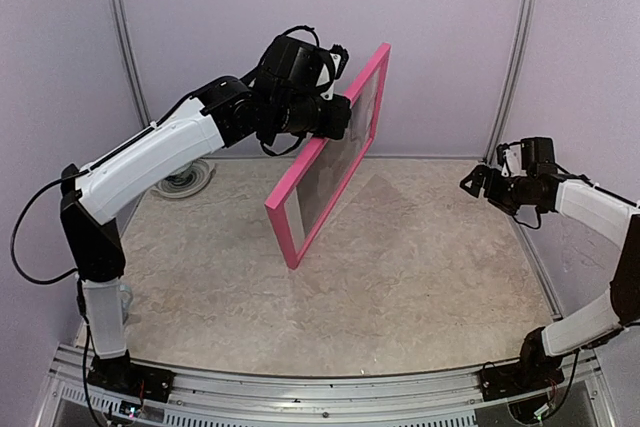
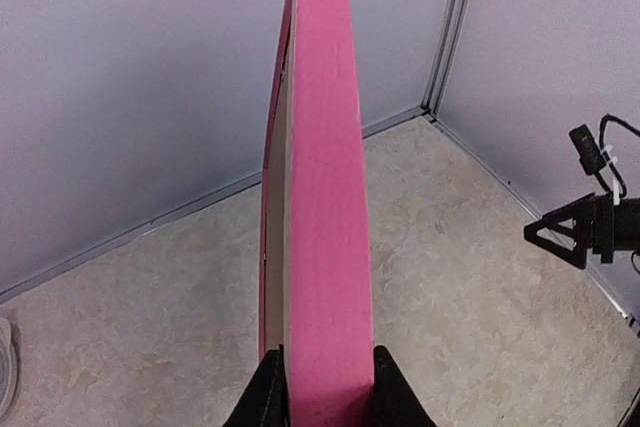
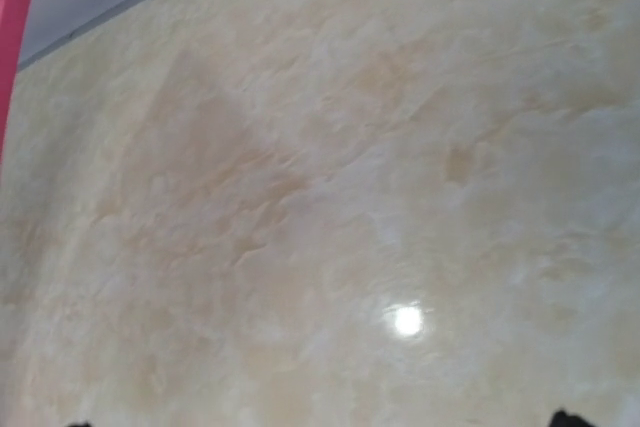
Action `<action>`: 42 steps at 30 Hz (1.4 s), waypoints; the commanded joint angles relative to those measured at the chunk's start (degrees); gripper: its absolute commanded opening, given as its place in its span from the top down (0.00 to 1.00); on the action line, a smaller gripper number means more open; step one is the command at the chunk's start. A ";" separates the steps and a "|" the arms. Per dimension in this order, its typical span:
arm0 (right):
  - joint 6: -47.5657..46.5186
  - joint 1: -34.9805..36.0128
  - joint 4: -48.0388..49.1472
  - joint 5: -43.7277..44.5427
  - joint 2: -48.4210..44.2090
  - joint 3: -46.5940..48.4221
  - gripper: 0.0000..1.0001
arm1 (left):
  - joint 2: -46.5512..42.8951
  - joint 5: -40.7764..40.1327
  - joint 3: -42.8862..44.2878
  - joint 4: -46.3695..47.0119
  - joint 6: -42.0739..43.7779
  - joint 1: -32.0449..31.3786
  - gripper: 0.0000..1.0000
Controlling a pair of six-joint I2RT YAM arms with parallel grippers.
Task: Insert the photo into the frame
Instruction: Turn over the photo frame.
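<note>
Bottom centre, my left fingers (image 2: 268, 397) clamped one rail of the pink rectangular picture frame (image 2: 325, 197), seemingly stiff and light; right fingers (image 2: 555, 237) stood apart.

Robotics laboratory cell: plain lilac wall panels (image 1: 420, 27) enclose a marbled table (image 1: 420, 267); aluminium rail (image 1: 330, 385) along its near edge.

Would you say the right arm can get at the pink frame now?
Probably yes: the left arm holds the frame up, nothing stands between, and the right arm has open jaws.
</note>
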 commanded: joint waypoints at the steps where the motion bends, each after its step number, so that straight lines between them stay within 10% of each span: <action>1: 0.03 3.04 2.00 -0.95 1.39 -0.83 0.01 | -5.08 6.56 -0.07 11.88 -9.19 2.59 0.98; 42: 2.45 16.23 6.72 -4.04 21.50 6.87 0.01 | -23.02 22.50 -45.64 37.08 -35.28 22.79 1.00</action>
